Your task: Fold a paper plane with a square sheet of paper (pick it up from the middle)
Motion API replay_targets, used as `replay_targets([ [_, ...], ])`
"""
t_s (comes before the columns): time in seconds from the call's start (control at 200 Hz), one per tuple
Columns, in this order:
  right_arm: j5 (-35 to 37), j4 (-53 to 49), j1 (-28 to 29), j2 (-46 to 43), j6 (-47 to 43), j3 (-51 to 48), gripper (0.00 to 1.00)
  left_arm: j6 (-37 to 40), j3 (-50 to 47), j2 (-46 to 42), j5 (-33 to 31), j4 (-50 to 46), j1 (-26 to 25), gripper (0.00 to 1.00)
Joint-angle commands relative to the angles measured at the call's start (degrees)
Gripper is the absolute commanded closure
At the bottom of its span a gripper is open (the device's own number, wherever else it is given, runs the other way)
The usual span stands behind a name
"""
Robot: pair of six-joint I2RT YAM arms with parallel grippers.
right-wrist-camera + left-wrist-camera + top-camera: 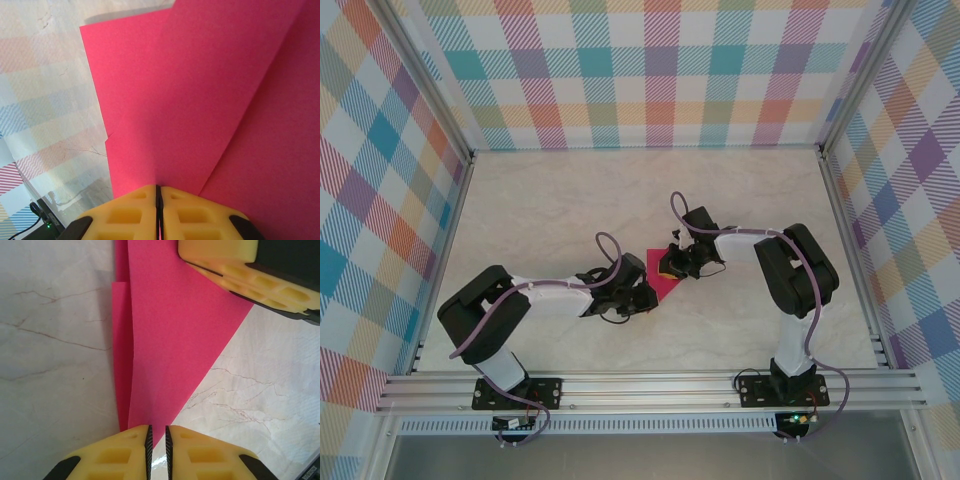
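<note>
1. Aluminium rail (650, 385), along the near edge. It carries the two black arm bases, left and right, well apart.

2. Left arm (485, 315), black and white with a looped purple cable. It reaches inward and to the right, towards the middle of the counter.

3. Right arm (800, 270), same make. It bends back and reaches inward to the left.

4. Left gripper (157, 432), yellow fingers. The jaws stand narrow, with only a slit between them. The sheet's pointed near corner runs in at the slit. It is not pinched yet.

5. Right gripper (674, 264), yellow fingers. The jaws are nearly closed at the sheet's opposite end, and pink shows in the seam between them.

6. Sheet of paper (662, 284), magenta-pink.
   - It is partly folded into a triangle tapering towards the left gripper.
   - A narrow folded strip lies along one long side, and overlapping layers meet at a crease.
   - It sits at mid-counter, between the two grippers and touching both.

7. Counter (570, 200), pale marbled surface with thin brown veins.

8. Walls (650, 70), pastel plaid on three sides with metal corner posts.
</note>
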Motion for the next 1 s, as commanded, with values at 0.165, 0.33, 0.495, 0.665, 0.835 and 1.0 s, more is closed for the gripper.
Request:
replay_targets([
  [0.165, 7.4, -4.4, 0.5, 4.2, -0.2, -1.2, 0.90, -1.8, -1.8, 1.8, 1.5, 1.9, 0.0, 0.83],
  [0.33, 7.5, -4.5, 0.5, 4.1, -0.2, -1.0, 0.90, -2.4, -2.2, 2.3, 1.6, 2.1, -0.4, 0.83],
  [0.495, 6.8, -5.0, 0.5, 1.9, -0.5, -0.4, 0.90, -2.6, -2.6, 2.3, 0.3, 0.6, -0.5, 0.86],
  [0.665, 3.2, -2.5, 0.5, -5.2, -0.8, -1.8, 0.90, -2.6, -3.4, 2.1, -1.9, -1.5, -0.6, 0.92],
  [0.835, -0.1, -1.1, 1.3, -9.2, -0.5, -4.1, 0.90, -2.7, -3.6, 2.8, -1.8, -1.4, -0.6, 0.97],
  [1.0, -1.3, -0.2, 3.0, -9.4, -0.1, -5.4, 0.91, -2.6, -3.5, 3.1, -1.7, -1.0, -0.5, 0.99],
])
